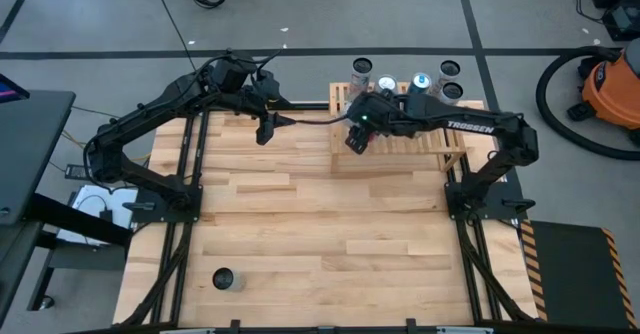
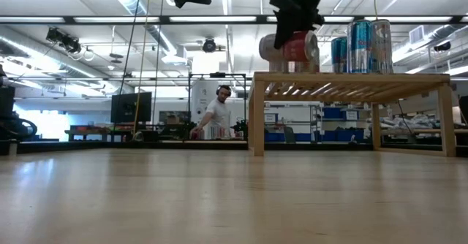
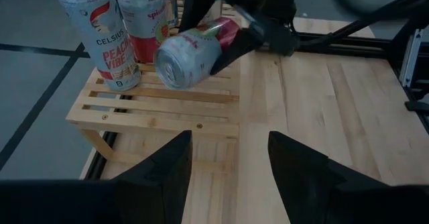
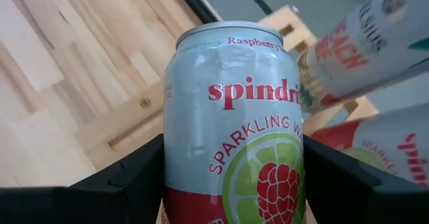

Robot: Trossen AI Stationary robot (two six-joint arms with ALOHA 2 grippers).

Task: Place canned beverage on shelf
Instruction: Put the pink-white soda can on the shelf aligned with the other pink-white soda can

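My right gripper (image 1: 357,136) is shut on a silver and red Spindrift can (image 4: 234,130), above the left end of the light-wood slatted shelf (image 1: 412,140). The low view shows the can (image 2: 289,47) nearly on its side, a little above the shelf top (image 2: 351,77). Several other cans (image 1: 420,82) stand upright on the shelf's far part, among them a Celsius can (image 3: 100,39). My left gripper (image 1: 265,129) hangs above the table left of the shelf. Its fingers (image 3: 167,177) are apart with nothing between them. My right gripper pinches the can's red lower body (image 4: 179,187) between its two fingers (image 4: 127,177), one on each side. The fingers slant down from the table's right and lie along the can. The can is lifted clear of the shelf, tipped nearly level, its free end (image 3: 175,62) toward the table's left.
A dark can (image 1: 225,279) stands alone near the table's front left. Bare slats (image 3: 154,106) lie at the shelf's near left, in front of the standing cans. A person (image 2: 218,112) stands in the room far behind the table. An orange vacuum (image 1: 610,84) sits on the floor at the right.
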